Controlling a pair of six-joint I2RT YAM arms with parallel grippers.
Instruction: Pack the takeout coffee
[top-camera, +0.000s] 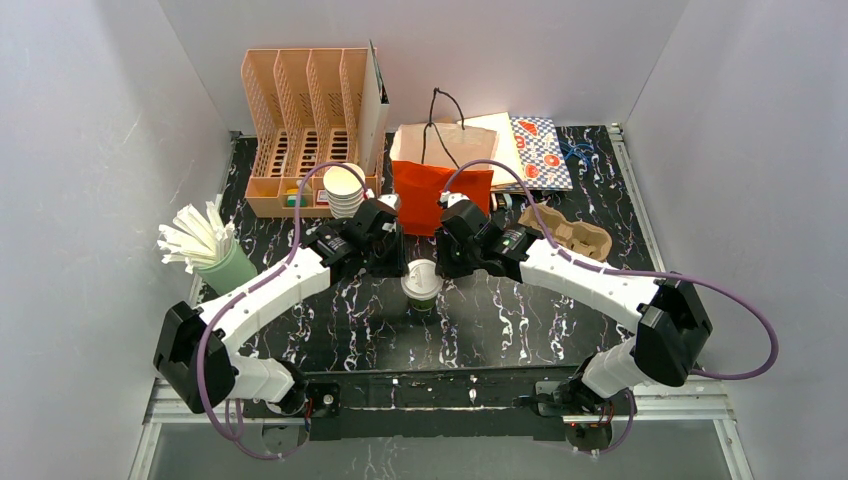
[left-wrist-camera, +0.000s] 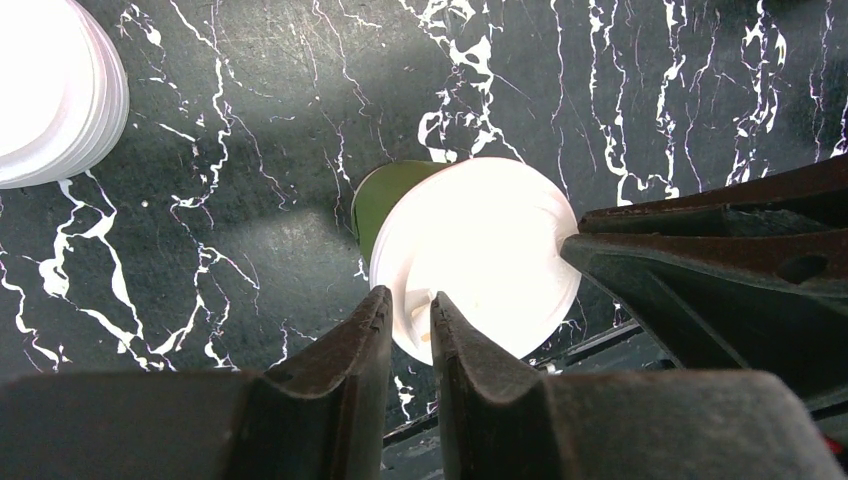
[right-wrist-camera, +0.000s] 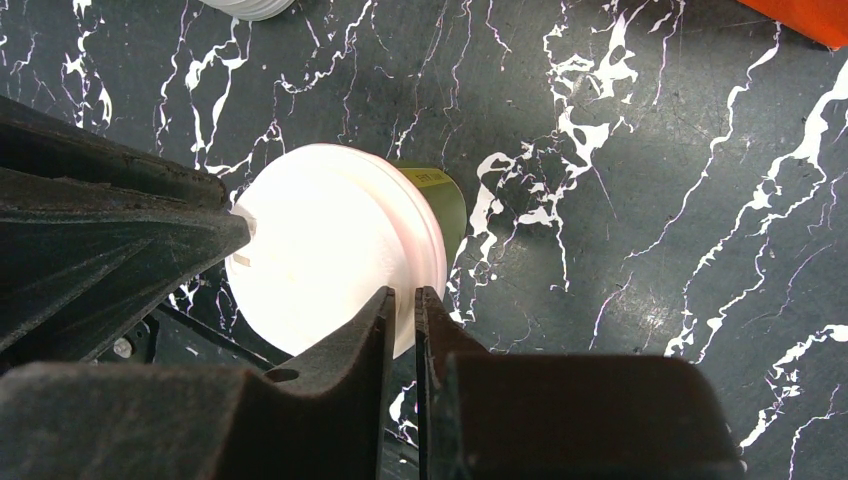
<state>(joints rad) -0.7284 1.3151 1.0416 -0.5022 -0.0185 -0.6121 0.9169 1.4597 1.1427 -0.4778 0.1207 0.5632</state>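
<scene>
Two arms, one coffee!
The white-lidded green cup (left-wrist-camera: 480, 250) stands between our left jaws and right jaws, each pair narrowed to a slit at its rim; pinching or not, we cannot tell.

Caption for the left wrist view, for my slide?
Left gripper, fingers nearly together, at the rim of a white-lidded green cup; right gripper opposite.

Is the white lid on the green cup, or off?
On: the white lid covers the green cup in both wrist views; whether snapped tight, cannot tell.
</scene>
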